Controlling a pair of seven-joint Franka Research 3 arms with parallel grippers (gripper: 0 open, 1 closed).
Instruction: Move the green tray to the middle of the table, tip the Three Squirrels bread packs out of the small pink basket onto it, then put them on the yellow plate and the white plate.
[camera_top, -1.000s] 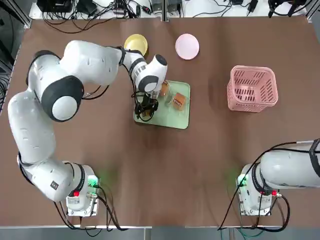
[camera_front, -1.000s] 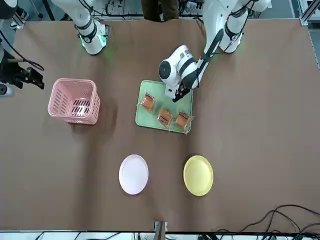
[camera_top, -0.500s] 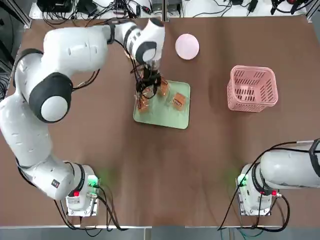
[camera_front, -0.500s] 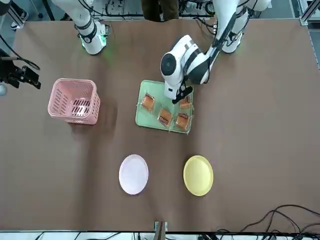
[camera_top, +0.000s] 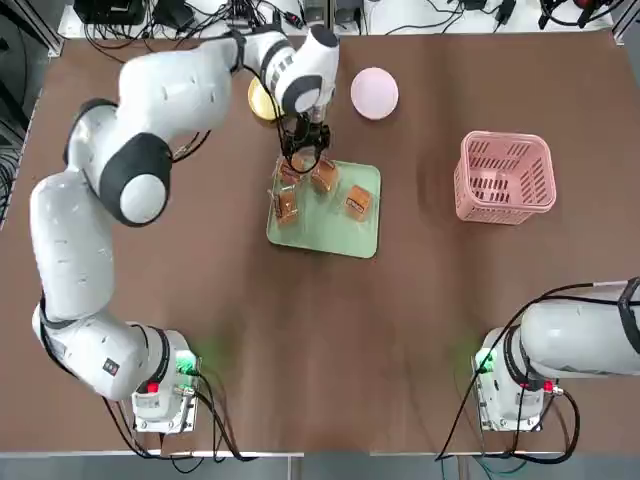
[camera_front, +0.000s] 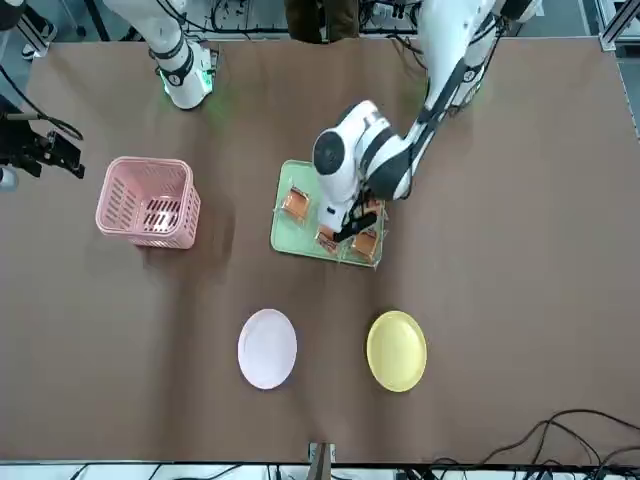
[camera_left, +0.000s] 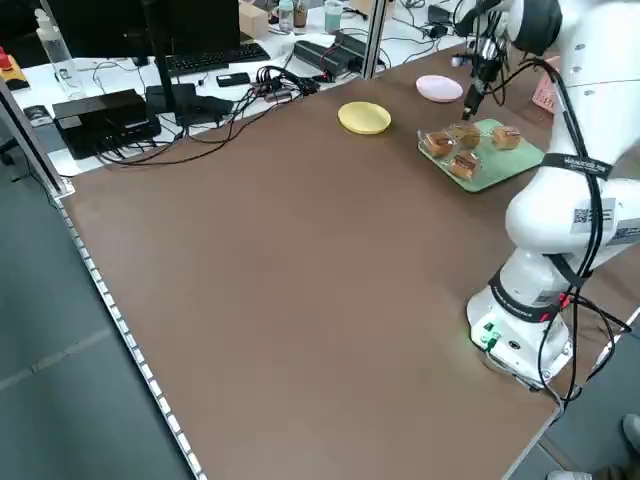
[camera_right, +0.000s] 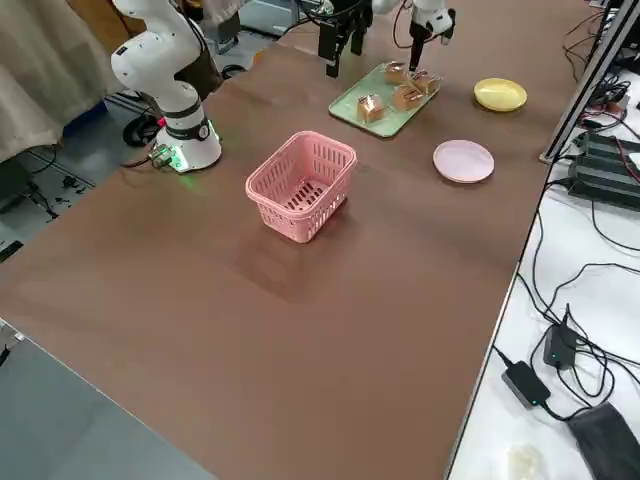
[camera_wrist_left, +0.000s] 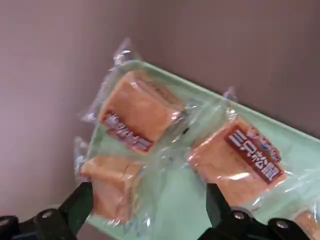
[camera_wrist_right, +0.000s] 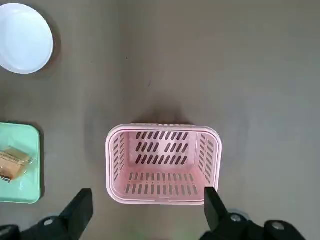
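Having shifted toward the frame's upper centre, the left gripper (camera_top: 302, 150) is hovering, jaws spread and empty, over the Three Squirrels bread packs (camera_top: 322, 176) on the green tray (camera_top: 362, 232), probably lining up a pick.

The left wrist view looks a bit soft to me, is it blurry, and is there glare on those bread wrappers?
Left wrist view: yes, the Three Squirrels bread packs look soft, and the clear wrap catches pale highlights along its crinkles; the green tray under them is evenly lit. Top view: a soft shadow darkens the table beside the tray, and the packs show as plain orange blocks, with no glare to see.
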